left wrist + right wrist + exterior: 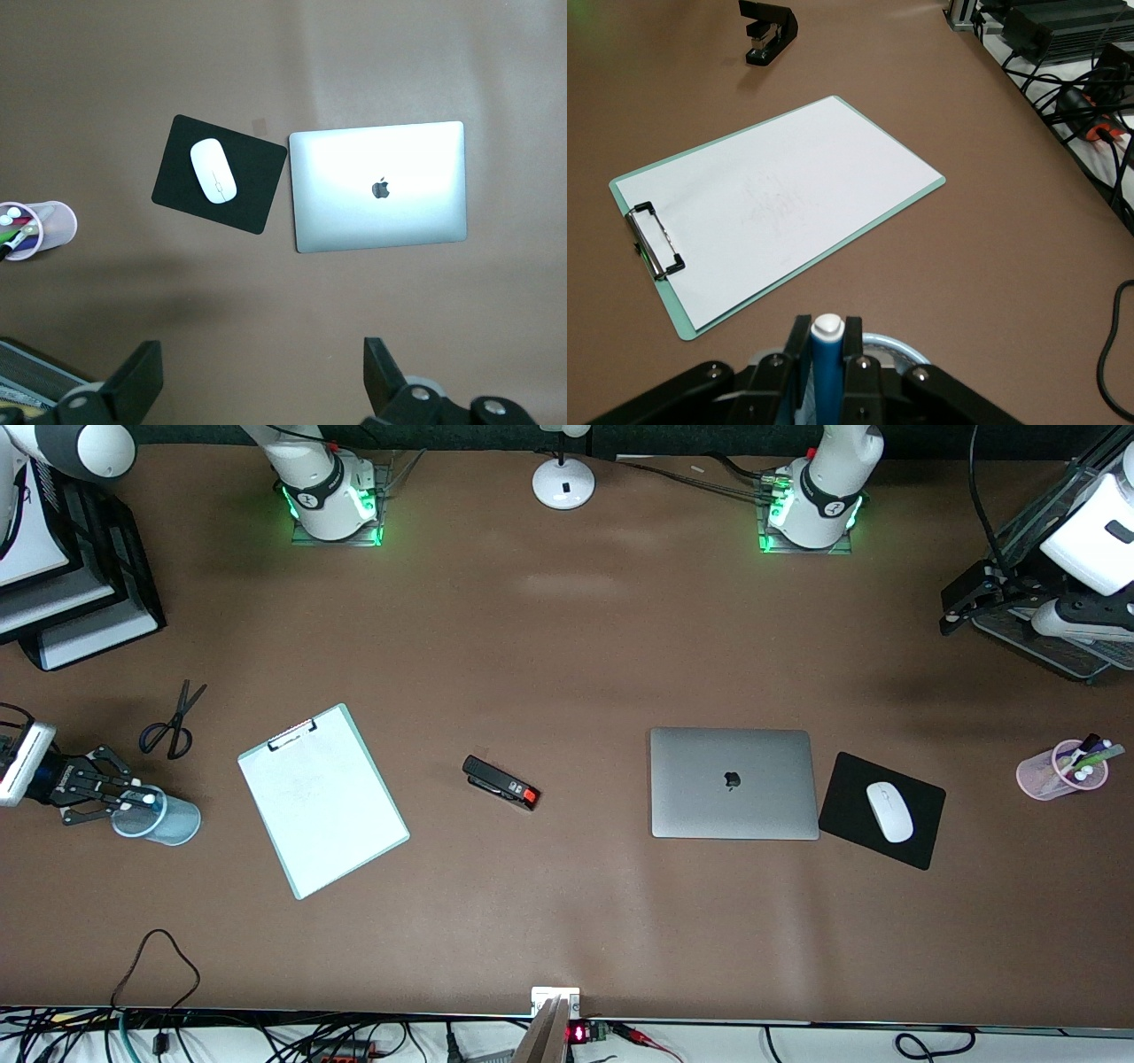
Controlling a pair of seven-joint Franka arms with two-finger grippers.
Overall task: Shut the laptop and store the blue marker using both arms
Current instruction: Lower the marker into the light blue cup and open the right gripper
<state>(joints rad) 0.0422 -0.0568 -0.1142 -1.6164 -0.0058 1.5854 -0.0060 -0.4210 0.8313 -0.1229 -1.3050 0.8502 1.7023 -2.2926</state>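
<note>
I see the laptop [733, 783] lying shut on the brown table [567, 921], its silver lid up with the dark apple logo showing, toward the left arm's end and just beside the black mouse pad [881, 810], where a white mouse [889, 811] rests. My left gripper [261, 381] hangs high over bare table with its fingers spread wide and nothing between them; in the front view it sits at the table's edge beside a black mesh tray [1045, 642]. A pink pen cup [1060, 771] with several pens stands at that same end, well apart from the laptop. At the right arm's end, my right gripper [133, 799] is clamped on the blue marker [827, 367], which stands upright between the fingers, white end up, directly over the mouth of a clear blue cup [158, 816]; I cannot tell whether its lower tip touches the cup. Near that cup lie black scissors [171, 724] and a green clipboard [322, 799] with white paper, and a black stapler [500, 782] sits between the clipboard and the laptop. A white lamp base [563, 483] stands between the two arm bases
</note>
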